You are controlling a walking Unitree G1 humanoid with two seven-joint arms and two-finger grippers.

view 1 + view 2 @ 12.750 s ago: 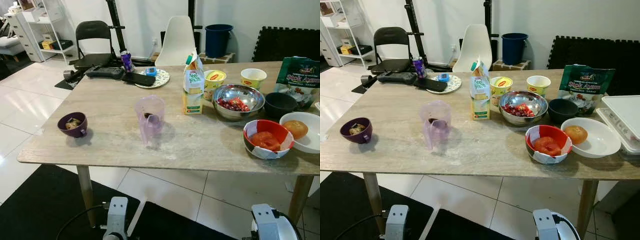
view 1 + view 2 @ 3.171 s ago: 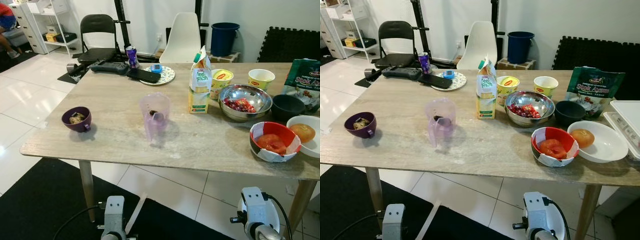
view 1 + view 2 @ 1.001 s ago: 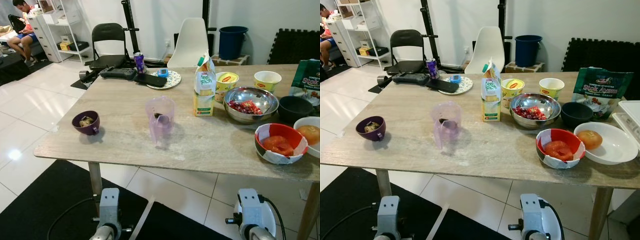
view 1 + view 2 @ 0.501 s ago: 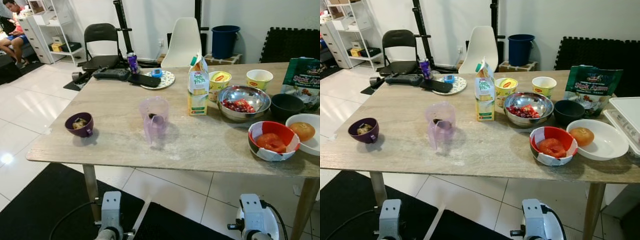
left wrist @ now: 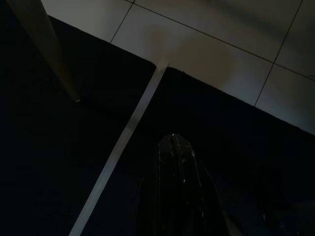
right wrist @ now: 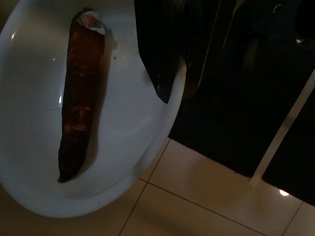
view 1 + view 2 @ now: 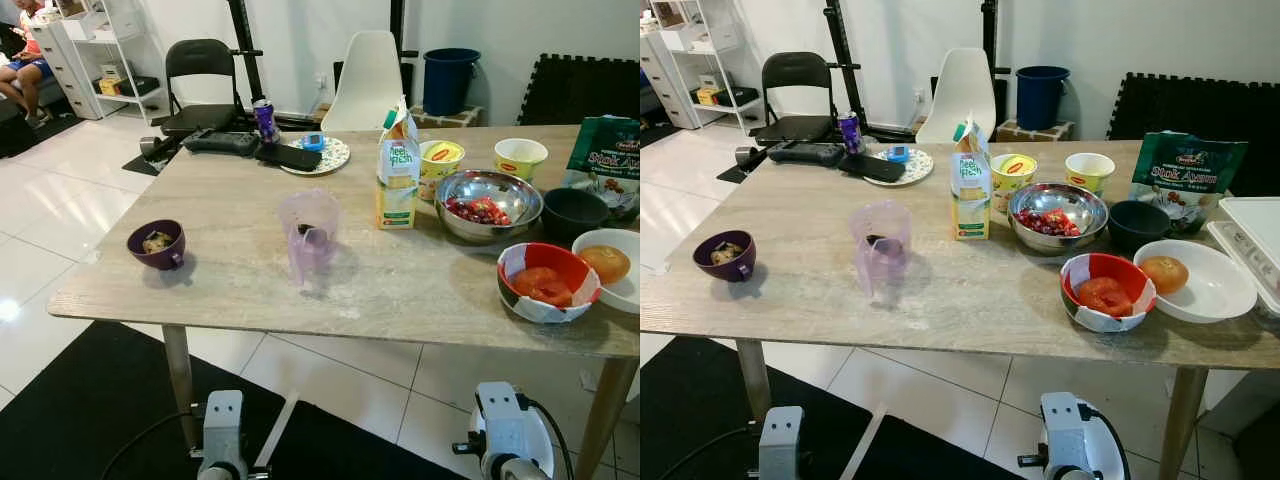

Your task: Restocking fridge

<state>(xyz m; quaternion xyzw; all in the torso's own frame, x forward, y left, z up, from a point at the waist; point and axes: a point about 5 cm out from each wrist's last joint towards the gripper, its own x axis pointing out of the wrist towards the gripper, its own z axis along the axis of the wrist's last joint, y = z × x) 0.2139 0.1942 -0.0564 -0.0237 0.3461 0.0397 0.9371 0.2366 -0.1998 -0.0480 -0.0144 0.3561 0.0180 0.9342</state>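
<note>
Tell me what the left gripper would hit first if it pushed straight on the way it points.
Probably the black floor mat: the left gripper points down at it, near the pale strip. Depth is unclear in this dark wrist view.

A pale wood-grain worktop stands on a white tiled floor beside a black mat. On its left sits a purple cup. Near the middle stands a clear lilac jug, with a milk carton behind it. Right of the carton are two yellow tubs, a steel bowl of red food, a black bowl, a red bowl, a white plate holding a bun, and a green packet. At the far left edge lie a plate, a can and dark gadgets.
</note>
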